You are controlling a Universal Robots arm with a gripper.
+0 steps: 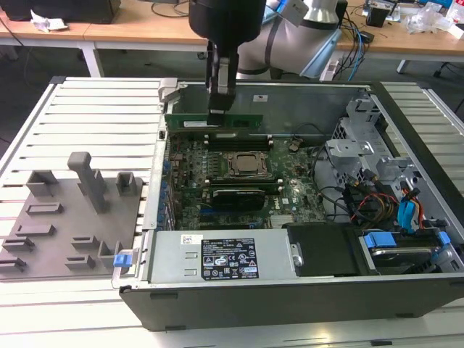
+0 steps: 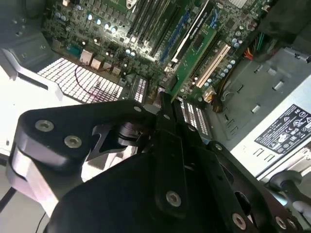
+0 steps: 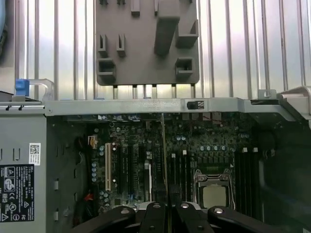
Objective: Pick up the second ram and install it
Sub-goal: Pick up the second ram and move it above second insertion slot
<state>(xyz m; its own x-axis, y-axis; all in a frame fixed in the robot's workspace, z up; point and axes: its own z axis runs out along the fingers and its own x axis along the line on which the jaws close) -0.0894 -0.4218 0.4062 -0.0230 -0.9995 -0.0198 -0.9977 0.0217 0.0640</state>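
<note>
Gripper (image 1: 220, 114) is pressed together on the second ram (image 1: 246, 121), pinching the green stick near its middle, edge-down above the memory slots (image 1: 239, 138) just beyond the processor socket (image 1: 246, 165) in the exterior view. Recommended practice: align the stick parallel with its slot, then press evenly at both ends. The open computer case (image 1: 290, 308) contains the motherboard (image 1: 290, 199), a power supply (image 1: 174, 254) and cabled drives (image 1: 406, 257).
</note>
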